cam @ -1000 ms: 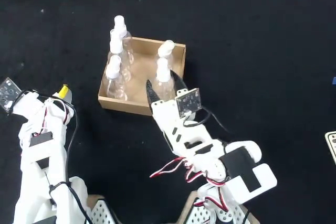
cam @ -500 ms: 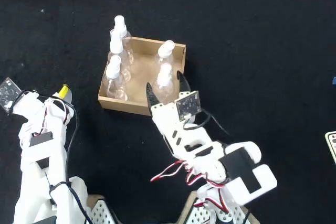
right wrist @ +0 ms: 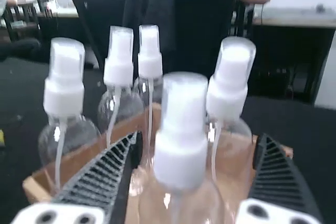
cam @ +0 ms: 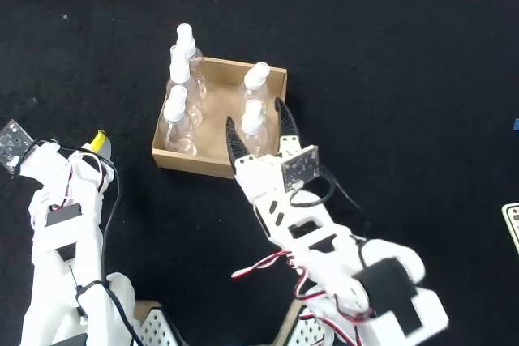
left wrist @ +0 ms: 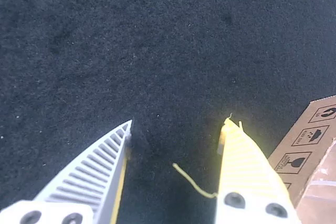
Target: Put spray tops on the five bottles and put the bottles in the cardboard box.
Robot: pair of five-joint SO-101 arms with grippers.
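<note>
right gripper [cam: 254,113]: jaws spread either side of near bottle [right wrist: 181,124], no pinch, likely a release | five bottles [cam: 177,115]: capped, upright in box [cam: 190,160] | left gripper [left wrist: 178,124]: spread, empty, over table [left wrist: 105,35] beside box, seemingly parked clear

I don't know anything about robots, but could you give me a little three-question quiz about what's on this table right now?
1. How many spray bottles stand in the cardboard box?
2. True or false: the left hand is gripping a bottle.
3. The right hand has its open fingers on either side of: A) a bottle in the box, B) the box's wall, C) a loose spray top.

Key
1. Five, each with a white spray top on.
2. False: it is open above the black table, beside the box.
3. A
</note>
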